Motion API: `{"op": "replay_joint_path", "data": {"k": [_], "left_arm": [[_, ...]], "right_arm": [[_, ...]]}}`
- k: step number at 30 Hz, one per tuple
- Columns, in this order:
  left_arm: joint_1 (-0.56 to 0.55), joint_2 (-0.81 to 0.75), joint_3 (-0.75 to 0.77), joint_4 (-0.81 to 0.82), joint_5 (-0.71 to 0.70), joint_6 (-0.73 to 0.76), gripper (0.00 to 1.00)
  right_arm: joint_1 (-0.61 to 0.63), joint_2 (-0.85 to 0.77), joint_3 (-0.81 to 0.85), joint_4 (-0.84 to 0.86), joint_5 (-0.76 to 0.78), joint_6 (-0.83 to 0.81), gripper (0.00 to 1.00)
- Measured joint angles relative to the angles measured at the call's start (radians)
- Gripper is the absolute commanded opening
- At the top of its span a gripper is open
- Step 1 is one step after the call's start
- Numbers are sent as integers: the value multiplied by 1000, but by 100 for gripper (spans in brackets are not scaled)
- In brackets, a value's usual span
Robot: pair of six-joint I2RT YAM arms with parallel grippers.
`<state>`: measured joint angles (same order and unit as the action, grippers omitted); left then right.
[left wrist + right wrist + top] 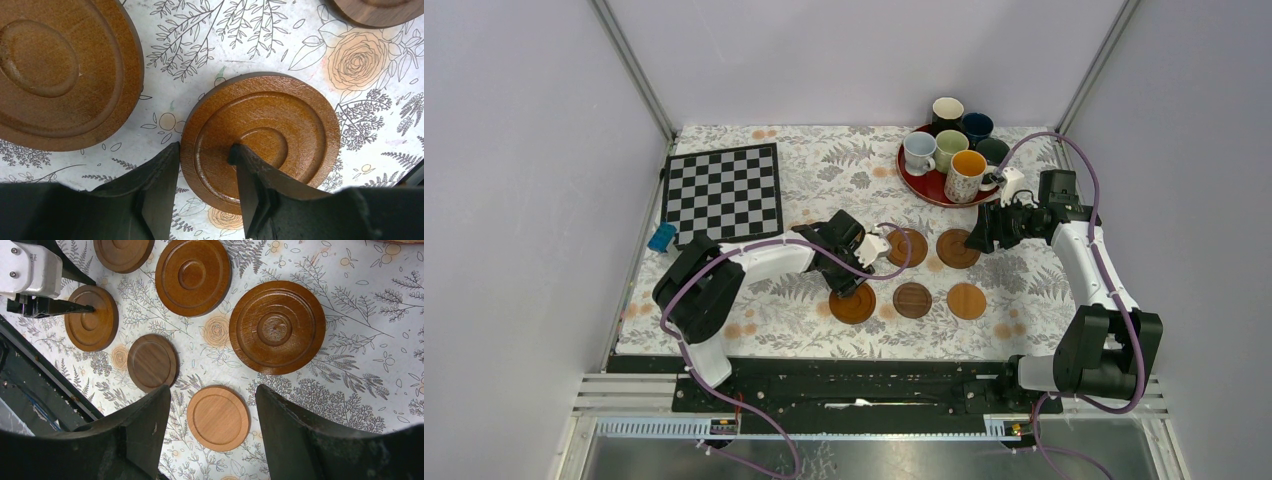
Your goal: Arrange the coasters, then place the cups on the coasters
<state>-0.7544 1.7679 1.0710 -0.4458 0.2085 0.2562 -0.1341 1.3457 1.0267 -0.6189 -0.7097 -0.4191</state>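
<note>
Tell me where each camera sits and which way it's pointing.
Top external: high behind the arms, looking down on the table; both arms show, bases at the bottom.
Left wrist: on the left arm, facing down; the left gripper straddles the rim of a mid-brown coaster.
Right wrist: on the right arm, facing down at the table; the right gripper, open, frames the bottom.
Shared: both wrist views show that coaster.

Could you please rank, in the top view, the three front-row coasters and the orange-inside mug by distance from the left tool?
1. Reddish-brown coaster, front left, straddled at its rim by the left tool.
2. Dark coaster, front middle.
3. Pale coaster, front right.
4. Orange-inside mug, on the red tray, far right.
</note>
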Motion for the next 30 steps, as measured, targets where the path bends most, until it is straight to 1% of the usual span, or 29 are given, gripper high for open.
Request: {"op": "replay_joint_path", "data": {"k": [12,14,15,17,18,19,20,21,23,28,30], "left_arm": [[5,-10,12,-22,-9,-1,58],[7,-21,30,-48,-7,0,63],[7,-32,42,-64,-4,2,65],[9,-63,63,-92,2,6,72],[14,-86,77,-108,8,9,79],[19,-110,91,-122,19,14,88],[29,-136,109,-139,35,17,96],[47,-165,128,-154,54,20,99],[96,-207,161,-177,93,22,99],[296,-278,196,-197,161,4,99],[362,-297,196,-209,179,-1,99]], "right_arm": [[0,0,0,-2,-16,-4,72],[0,0,0,-4,-19,-6,74],[0,0,0,-5,-21,-7,78],[0,0,0,-9,-36,-11,85],[0,0,1,-12,-42,-14,89],[0,0,2,-18,-45,-18,97],[0,0,3,-23,-48,-20,99],[0,0,6,-27,-50,-23,100],[0,0,15,-26,-49,-22,100],[0,0,50,18,-6,10,100],[0,15,94,23,23,13,100]]}}
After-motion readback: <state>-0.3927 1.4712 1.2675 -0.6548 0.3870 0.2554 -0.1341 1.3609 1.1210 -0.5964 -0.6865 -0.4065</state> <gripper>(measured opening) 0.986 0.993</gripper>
